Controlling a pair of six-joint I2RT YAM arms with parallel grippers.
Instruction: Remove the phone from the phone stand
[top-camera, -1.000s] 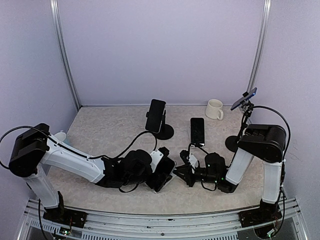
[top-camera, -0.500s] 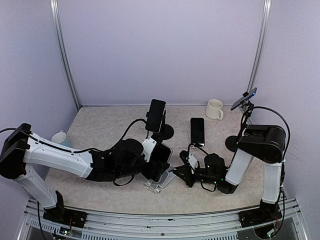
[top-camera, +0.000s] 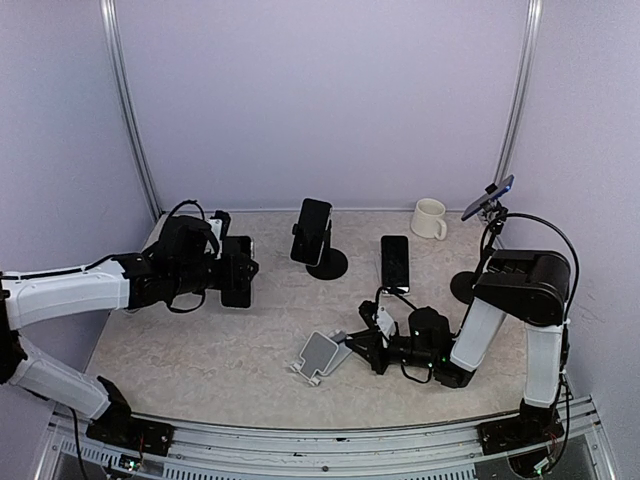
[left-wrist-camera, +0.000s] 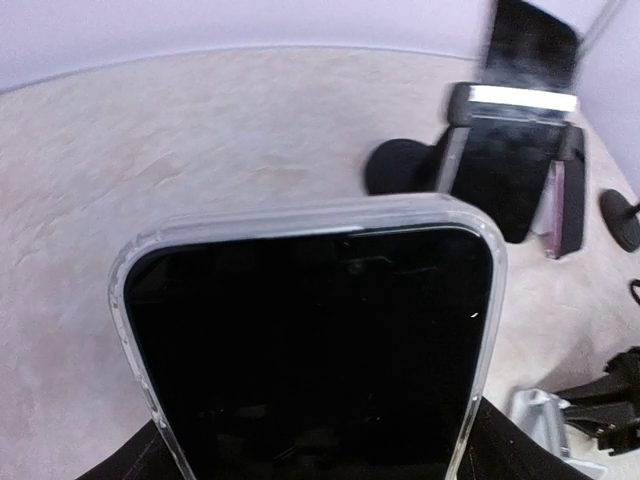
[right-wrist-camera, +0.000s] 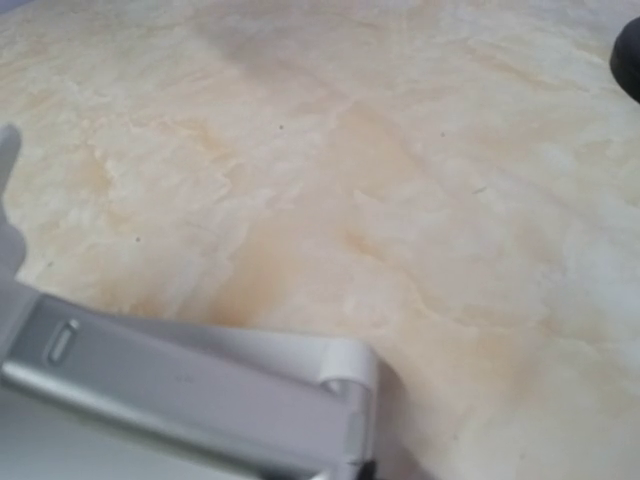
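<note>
Phone (left-wrist-camera: 310, 350) in left tool (top-camera: 232, 270), well apart from stand (top-camera: 322, 352)

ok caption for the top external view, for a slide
Left gripper holds the phone away from the empty silver stand lying by the right gripper.

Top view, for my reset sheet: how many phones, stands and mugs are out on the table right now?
Phones: 4 (held phone, mounted phone, flat phone, clipped phone)
Stands: 3 (black stand, silver stand, tall stand)
Mugs: 2 (white mug, light-blue mug)
Total: 9
</note>
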